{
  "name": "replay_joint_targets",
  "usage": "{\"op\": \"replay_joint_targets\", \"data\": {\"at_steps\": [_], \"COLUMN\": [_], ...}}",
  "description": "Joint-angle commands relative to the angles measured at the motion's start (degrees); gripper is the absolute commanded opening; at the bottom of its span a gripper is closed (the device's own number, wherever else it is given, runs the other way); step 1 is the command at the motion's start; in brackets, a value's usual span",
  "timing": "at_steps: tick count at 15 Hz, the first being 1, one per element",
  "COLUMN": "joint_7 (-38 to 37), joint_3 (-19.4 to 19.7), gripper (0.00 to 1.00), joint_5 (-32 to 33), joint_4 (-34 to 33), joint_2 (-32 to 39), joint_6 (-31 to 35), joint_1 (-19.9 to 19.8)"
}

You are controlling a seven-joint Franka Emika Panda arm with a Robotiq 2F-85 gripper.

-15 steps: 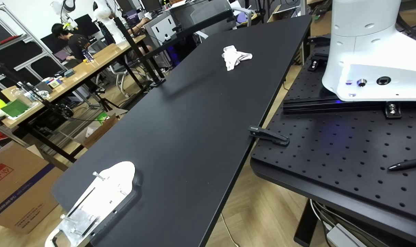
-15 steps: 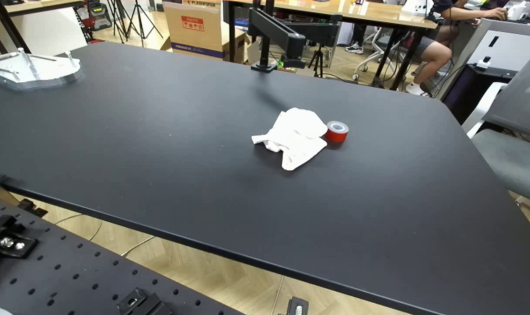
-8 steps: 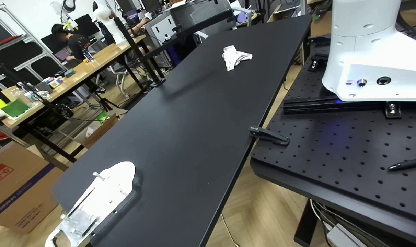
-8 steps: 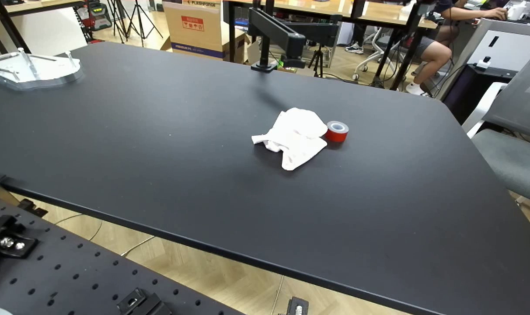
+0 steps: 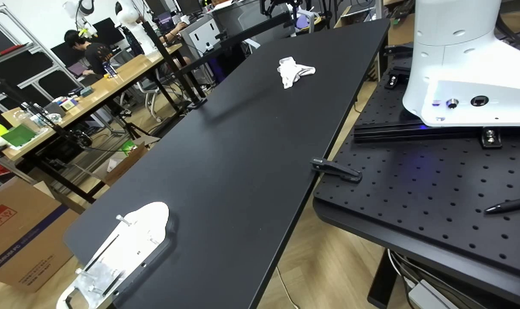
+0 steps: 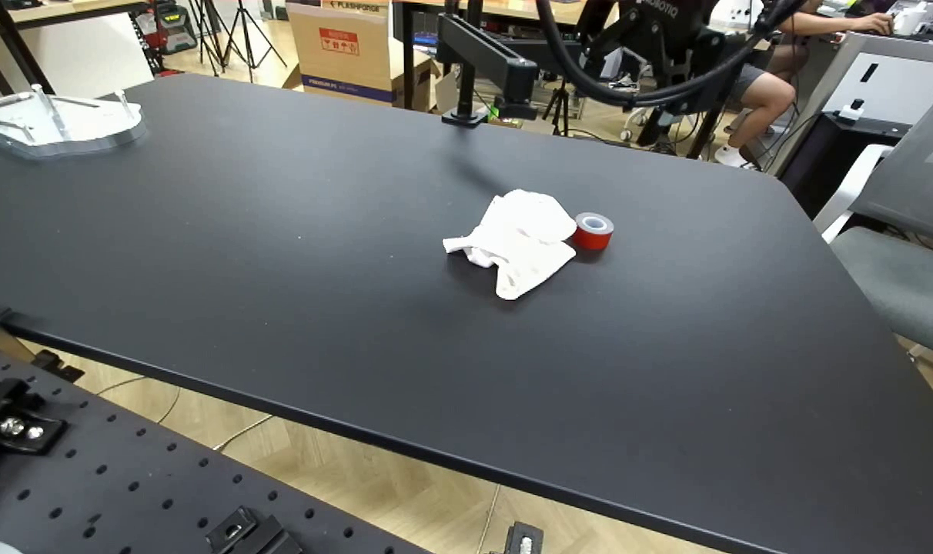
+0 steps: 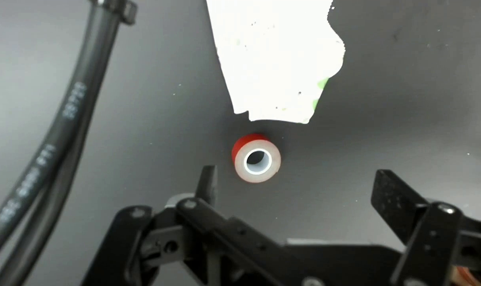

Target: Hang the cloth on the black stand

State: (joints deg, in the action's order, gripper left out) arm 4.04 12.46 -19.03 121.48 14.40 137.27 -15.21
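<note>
The white cloth [image 6: 516,242] lies crumpled on the black table in both exterior views [image 5: 293,72]. In the wrist view the cloth [image 7: 278,55] is at the top, with small green marks at its edge. The black stand [image 6: 486,58] is a post with a level arm, fixed at the table's far edge; it also shows in an exterior view [image 5: 255,31]. My gripper [image 7: 296,171] is open with nothing between its fingers. It is above the table and apart from the cloth. It also shows, cut off by the top edge, in an exterior view [image 5: 280,9].
A red tape roll [image 6: 594,232] stands beside the cloth; in the wrist view the tape roll [image 7: 257,162] is ahead of the jaws, nearer the left finger. A white plate with pegs [image 5: 127,244] lies at the table's far end. A grey chair [image 6: 905,223] stands beyond the table edge.
My gripper has come down into view at the top of both exterior views. The cloth, tape roll and stand have not moved.
</note>
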Motion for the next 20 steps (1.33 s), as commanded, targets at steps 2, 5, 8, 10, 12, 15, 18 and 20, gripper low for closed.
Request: {"op": "replay_joint_targets", "data": {"at_steps": [2, 5, 8, 10, 12, 15, 18, 20], "joint_7": [0.05, -3.12, -7.35, -7.97, -5.33, -6.78, -6.93, -6.35], "joint_3": [-2.53, -1.96, -1.06, -0.67, -1.3, -1.07, -1.44, -2.11], "gripper": [1.0, 1.0, 1.0, 1.0, 1.0, 1.0, 1.0, 1.0], "joint_5": [-6.25, -6.1, -5.02, -3.79, -4.71, -4.32, -4.47, -5.59], "joint_4": [-6.12, -8.32, -9.93, -10.53, -8.36, -8.92, -10.04, -10.47], "joint_2": [6.23, 9.33, 11.47, 12.05, 11.4, 11.97, 14.12, 15.8], "joint_6": [-3.7, -5.93, -8.6, -11.22, -8.64, -8.78, -9.79, -9.56], "joint_1": [-2.07, -2.41, -2.85, -3.24, -3.36, -3.15, -3.39, -3.82]}}
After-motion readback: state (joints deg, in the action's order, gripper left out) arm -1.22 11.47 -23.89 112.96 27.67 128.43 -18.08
